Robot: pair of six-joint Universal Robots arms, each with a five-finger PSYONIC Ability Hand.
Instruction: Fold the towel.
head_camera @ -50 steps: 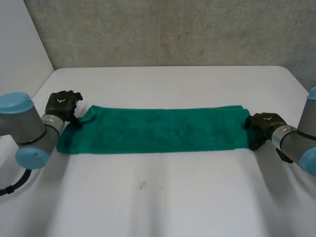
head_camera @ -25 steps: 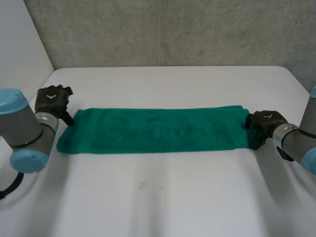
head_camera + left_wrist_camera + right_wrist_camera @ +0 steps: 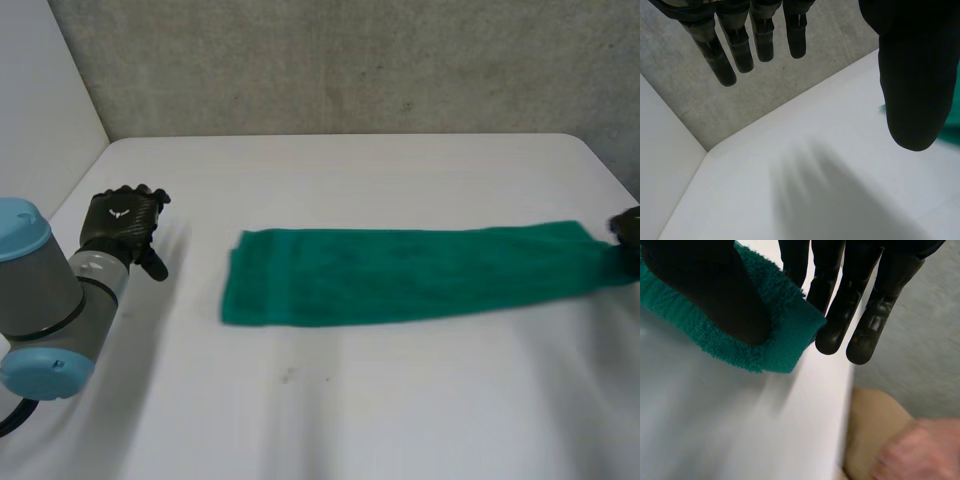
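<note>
A green towel folded into a long strip lies flat across the white table, reaching toward its right side. My right hand is at the towel's right end. In the right wrist view its thumb presses on top of the towel corner and its fingers lie under and behind it, pinching the cloth. My left hand hovers over bare table left of the towel, apart from it. Its fingers are straight and spread from the thumb, holding nothing.
A grey concrete wall rises behind the table and a white panel stands at the left. The table's right edge runs just past my right hand's fingertips, with a person's tan-trousered leg and hand beyond it.
The towel has slid to the right, drawn by my right hand, which closed on its end. My left hand let go of the left corner and now hovers apart from the cloth.
</note>
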